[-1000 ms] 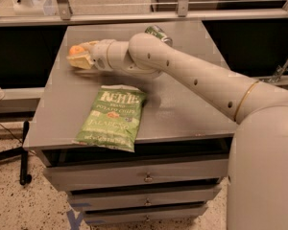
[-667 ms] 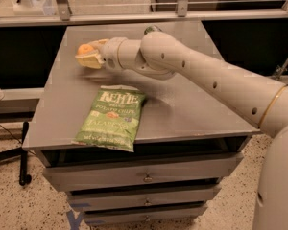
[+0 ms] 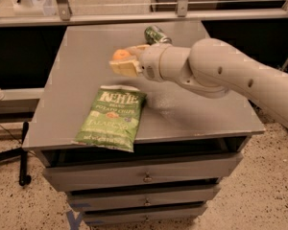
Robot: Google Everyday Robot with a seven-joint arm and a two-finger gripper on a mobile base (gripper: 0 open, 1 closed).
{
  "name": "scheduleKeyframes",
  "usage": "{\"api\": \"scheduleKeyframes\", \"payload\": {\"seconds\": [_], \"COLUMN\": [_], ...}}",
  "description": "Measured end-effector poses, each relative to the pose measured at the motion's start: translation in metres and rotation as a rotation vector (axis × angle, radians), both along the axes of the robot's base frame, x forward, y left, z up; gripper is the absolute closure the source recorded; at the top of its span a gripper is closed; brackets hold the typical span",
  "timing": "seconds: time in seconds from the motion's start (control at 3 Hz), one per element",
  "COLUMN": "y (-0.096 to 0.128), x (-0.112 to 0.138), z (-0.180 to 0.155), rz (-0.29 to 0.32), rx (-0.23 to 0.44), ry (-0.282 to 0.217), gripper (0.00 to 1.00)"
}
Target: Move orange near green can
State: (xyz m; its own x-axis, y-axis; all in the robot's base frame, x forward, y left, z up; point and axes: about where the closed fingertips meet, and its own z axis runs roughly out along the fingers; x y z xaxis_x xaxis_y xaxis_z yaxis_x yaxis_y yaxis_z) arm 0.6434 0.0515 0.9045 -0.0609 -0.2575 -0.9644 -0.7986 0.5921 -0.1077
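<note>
Surface: grey cabinet top [image 3: 192, 114].
Gripper [image 3: 126, 62]: above it, clasping the orange [image 3: 120, 55].
Orange: likely light, firm, apt to roll; hold across its middle.
Green can [image 3: 157, 34]: near, behind.

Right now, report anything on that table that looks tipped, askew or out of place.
The green can looks tipped onto its side near the table's far edge instead of standing. The chip bag also lies askew, its corner over the front edge. The gripper, jaws shut on the orange, hovers beside the can.
</note>
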Motion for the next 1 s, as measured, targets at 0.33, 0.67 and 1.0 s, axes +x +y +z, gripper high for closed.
{"api": "scheduleKeyframes", "payload": {"seconds": [0.33, 0.67, 1.0], "y": [-0.040, -0.039, -0.057], "x": [-0.005, -0.005, 0.010], "z": [0.000, 0.000, 0.000], "rz": [-0.062, -0.061, -0.086], "rx": [-0.012, -0.011, -0.053], "ry": [0.001, 0.000, -0.027], "gripper": [1.00, 1.00, 1.00]}}
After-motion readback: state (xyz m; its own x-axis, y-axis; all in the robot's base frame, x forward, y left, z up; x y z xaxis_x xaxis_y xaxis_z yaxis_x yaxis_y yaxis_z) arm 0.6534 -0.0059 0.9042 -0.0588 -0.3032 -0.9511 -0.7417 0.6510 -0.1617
